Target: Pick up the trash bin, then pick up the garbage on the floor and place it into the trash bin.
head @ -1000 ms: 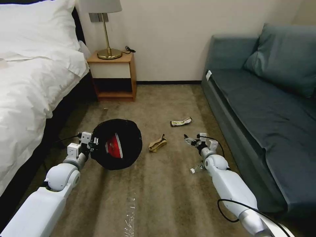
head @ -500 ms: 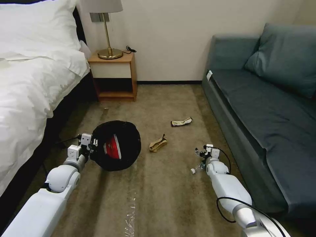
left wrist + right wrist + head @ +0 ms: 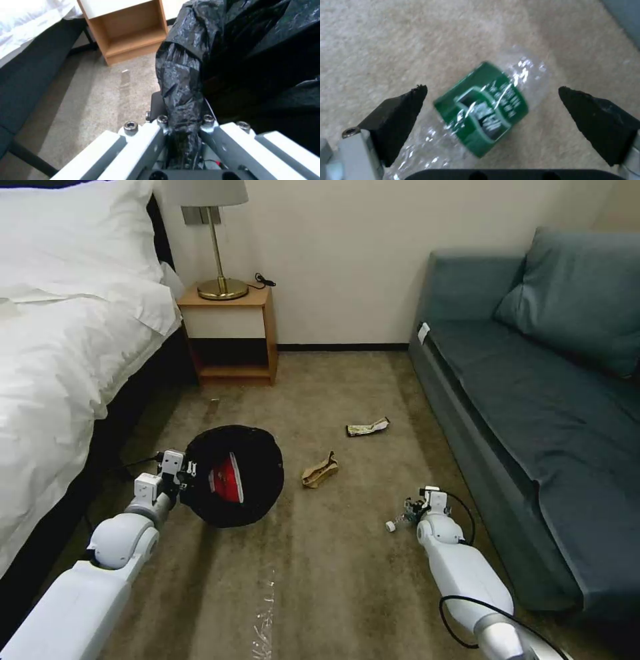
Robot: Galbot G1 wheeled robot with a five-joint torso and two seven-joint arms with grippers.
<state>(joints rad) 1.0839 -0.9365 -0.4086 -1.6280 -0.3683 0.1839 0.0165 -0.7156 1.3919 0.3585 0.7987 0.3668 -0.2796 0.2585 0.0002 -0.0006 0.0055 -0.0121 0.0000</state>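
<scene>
While over beige bedroom carpet (image 3: 333, 567), left end effector (image 3: 189, 474) clenched on trash bin (image 3: 257, 499), right end effector (image 3: 493, 98) released.

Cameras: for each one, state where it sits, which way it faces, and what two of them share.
Head: high, facing down at carpet, both arms showing; left gripper holds trash bin.
Left wrist: behind its jaws, which are shut on the bin's black liner.
Right wrist: above plastic bottle, right gripper open.
Shared: head also sees the bottle.
</scene>
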